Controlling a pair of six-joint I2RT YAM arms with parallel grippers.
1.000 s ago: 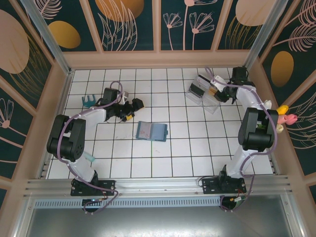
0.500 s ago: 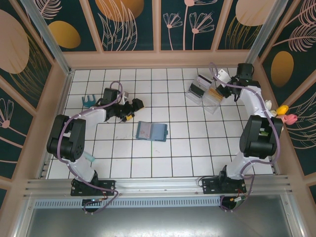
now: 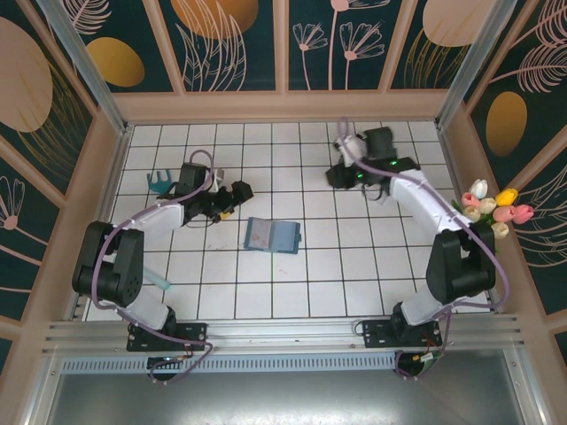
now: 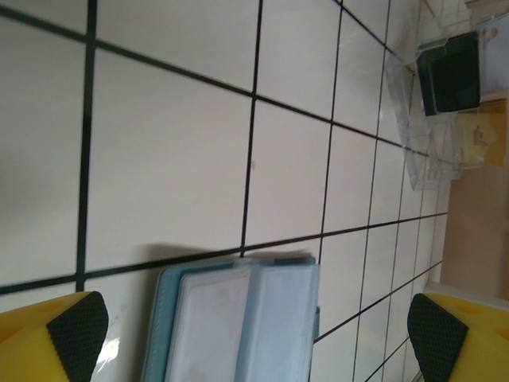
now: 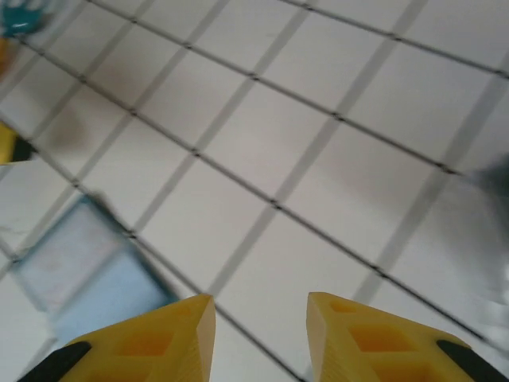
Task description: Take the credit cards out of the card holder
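Note:
The teal-blue card holder (image 3: 272,235) lies open and flat on the white tiles; its clear sleeves (image 4: 238,318) look pale, and I cannot tell what is in them. My left gripper (image 3: 232,197) hovers just to its back left, jaws wide open, with the holder between the fingertips (image 4: 75,326) in the left wrist view. A dark card (image 4: 453,72) and a yellowish card (image 4: 479,135) stand in the clear tray (image 4: 413,119). My right gripper (image 3: 341,173) is above the tiles beside the tray, open (image 5: 261,318) with nothing between its fingers; the holder (image 5: 79,274) shows blurred at lower left.
A small teal rake (image 3: 159,181) sits at the left behind the left arm. Artificial tulips (image 3: 492,208) stand by the right wall. Wooden walls close the tiled floor on three sides. Bare tiles spread in front of the holder.
The right arm has swung from the far right corner leftward over the tray towards the middle, and its jaws have widened a little. The left gripper has shifted slightly left.

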